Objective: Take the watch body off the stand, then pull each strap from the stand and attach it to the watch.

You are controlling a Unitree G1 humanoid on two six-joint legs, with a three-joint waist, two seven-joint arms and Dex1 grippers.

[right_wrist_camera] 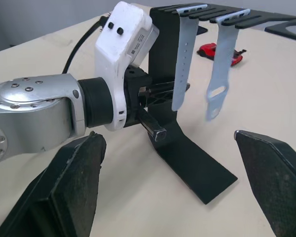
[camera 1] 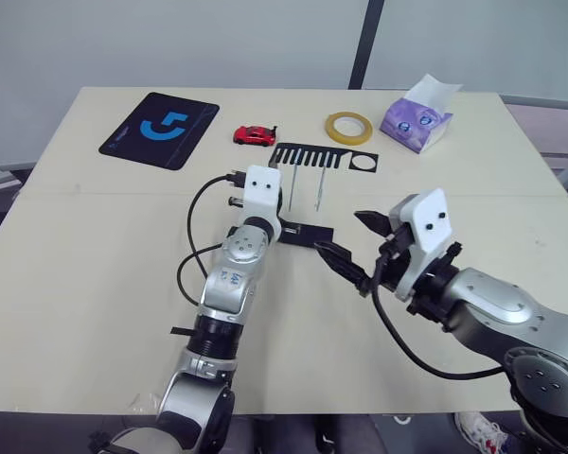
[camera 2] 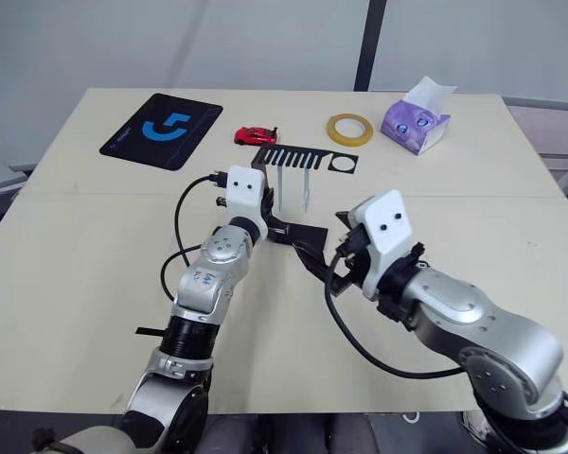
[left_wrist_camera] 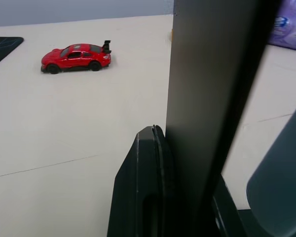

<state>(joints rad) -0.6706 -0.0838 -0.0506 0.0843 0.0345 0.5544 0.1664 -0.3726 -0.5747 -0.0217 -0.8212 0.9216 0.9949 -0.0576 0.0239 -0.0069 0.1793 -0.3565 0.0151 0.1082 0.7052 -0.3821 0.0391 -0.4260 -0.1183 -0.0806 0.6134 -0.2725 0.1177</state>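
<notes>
The black stand [camera 1: 310,156] is at the table's middle, its flat foot [right_wrist_camera: 197,168] pointing to the right. Two light blue-grey straps [right_wrist_camera: 183,64] [right_wrist_camera: 221,69] hang side by side from its slotted comb top. My left gripper [camera 1: 282,227] is shut on the stand's upright wall, one finger [left_wrist_camera: 143,192] flat against each side of the sheet metal. My right gripper [camera 1: 355,241] is open just right of the foot and well above the table, its wide-spread fingers [right_wrist_camera: 74,182] facing the straps with nothing between them. The watch body is out of view.
A black mouse pad [camera 1: 159,129] with a blue logo lies at the far left. Behind the stand are a red toy car [camera 1: 254,135], a yellow tape roll [camera 1: 348,127] and a purple tissue pack [camera 1: 417,118]. The left arm's cable [camera 1: 194,222] loops over the table.
</notes>
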